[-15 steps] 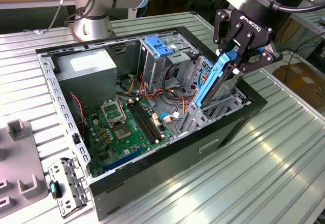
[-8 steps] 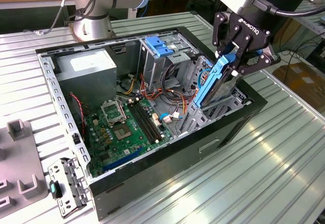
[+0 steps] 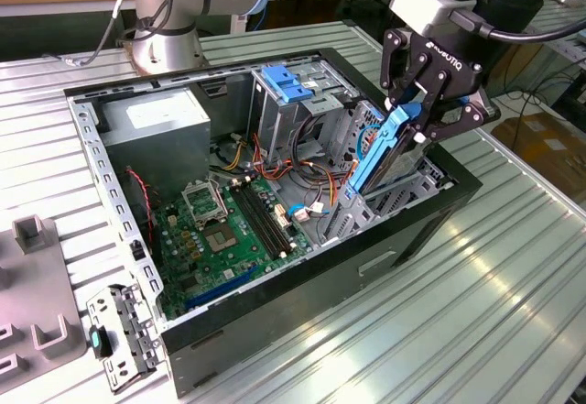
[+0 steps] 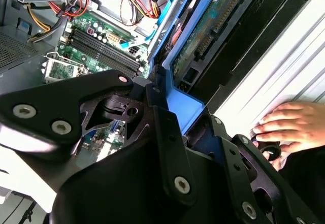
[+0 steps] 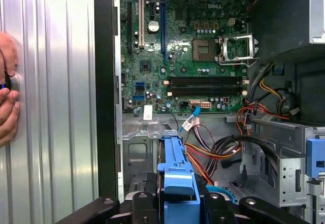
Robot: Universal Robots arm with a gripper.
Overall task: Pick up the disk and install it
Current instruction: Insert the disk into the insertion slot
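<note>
The disk (image 3: 386,157), a flat drive with blue plastic side rails, stands tilted on edge over the drive cage (image 3: 394,193) at the exterior view's right end of the open computer case (image 3: 92,138). My gripper (image 3: 419,115) is shut on the disk's upper end, its black fingers clamping the blue rail. The disk's lower end is down between the cage's metal walls. In the second wrist view the disk's green circuit side (image 4: 213,26) runs away from my gripper (image 4: 185,109). In the first wrist view the blue rail (image 5: 177,168) sits between the fingers (image 5: 144,203).
Inside the case lie the motherboard (image 3: 229,230), loose cables (image 3: 316,180), a grey power-supply box (image 3: 160,120) and a light-blue bracket (image 3: 288,83). A person's hand (image 4: 289,122) rests on the ribbed table beside the case. A grey fixture (image 3: 37,312) and a loose metal bracket (image 3: 119,335) lie at the exterior view's left.
</note>
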